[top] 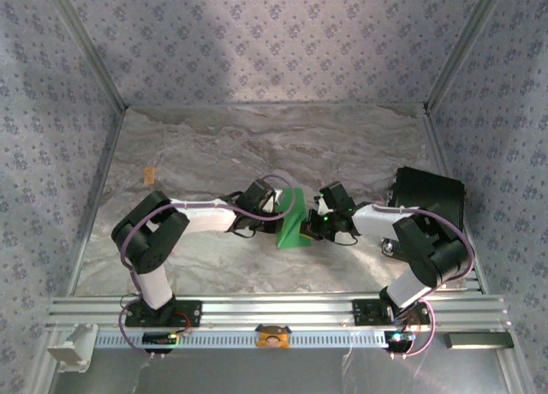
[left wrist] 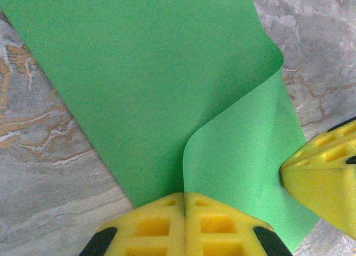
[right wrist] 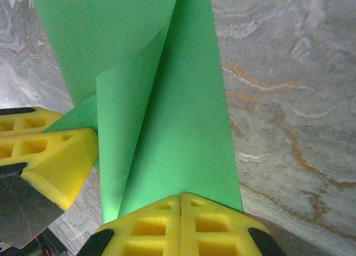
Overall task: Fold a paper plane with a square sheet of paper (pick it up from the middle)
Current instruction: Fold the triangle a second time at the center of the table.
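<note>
The square sheet of paper (top: 294, 225) sits at the middle of the table (top: 214, 146), between my two grippers. My left gripper (left wrist: 184, 203) clamps its left edge. My right gripper (right wrist: 181, 203) clamps its right edge, near the left one. One flap of the sheet curls over the rest. A box (top: 428, 197) stands at the table's right edge, beyond my right arm. A small block (top: 150, 173) lies far left, well apart.

Black box (top: 428, 195) at right edge of marbled table (top: 257, 146), small tan piece (top: 150, 173) far left.
</note>
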`<state>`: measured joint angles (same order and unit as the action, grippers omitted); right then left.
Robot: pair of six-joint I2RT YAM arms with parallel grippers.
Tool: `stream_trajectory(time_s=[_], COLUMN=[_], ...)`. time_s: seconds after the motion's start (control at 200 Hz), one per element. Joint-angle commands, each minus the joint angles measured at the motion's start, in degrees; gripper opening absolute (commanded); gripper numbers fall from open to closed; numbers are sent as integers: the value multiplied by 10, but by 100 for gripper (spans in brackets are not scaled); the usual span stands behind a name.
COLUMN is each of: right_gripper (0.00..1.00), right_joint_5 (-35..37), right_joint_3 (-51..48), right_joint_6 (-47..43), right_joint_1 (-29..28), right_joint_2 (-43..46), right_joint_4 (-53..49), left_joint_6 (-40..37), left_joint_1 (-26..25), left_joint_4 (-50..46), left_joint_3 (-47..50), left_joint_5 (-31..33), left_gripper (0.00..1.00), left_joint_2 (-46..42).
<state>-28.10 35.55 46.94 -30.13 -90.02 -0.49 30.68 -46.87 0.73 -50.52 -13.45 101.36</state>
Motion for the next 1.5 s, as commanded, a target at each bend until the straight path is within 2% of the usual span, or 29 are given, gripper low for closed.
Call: stream_trajectory(time_s=[0.0,0.375,0.71,1.194,1.494], right_gripper=[7,7,7,7,7], right_joint_5=[22,21,20,19,21], right_joint_3=[-9,-9,-11,-9,-12], right_joint_6=[-5,-6,-6,-5,-5], right_joint_1=[4,5,6,6,5], right_joint_2=[-12,-11,-12,-12,-9], right_joint_4=[-34,-35,-34,-34,-34], left_joint_6=[-4,-8,-6,-12,-15], left_joint_1=[-1,-3,-2,-2,-2], left_joint_4=[-1,-13,-9,4,-2], left_joint_3=[4,-3,-4,-9,-9], left_joint_5=[5,6,-1,-19,-5], left_gripper=[4,5,5,5,5], left_joint_2=[-9,-32,-2,-4,7])
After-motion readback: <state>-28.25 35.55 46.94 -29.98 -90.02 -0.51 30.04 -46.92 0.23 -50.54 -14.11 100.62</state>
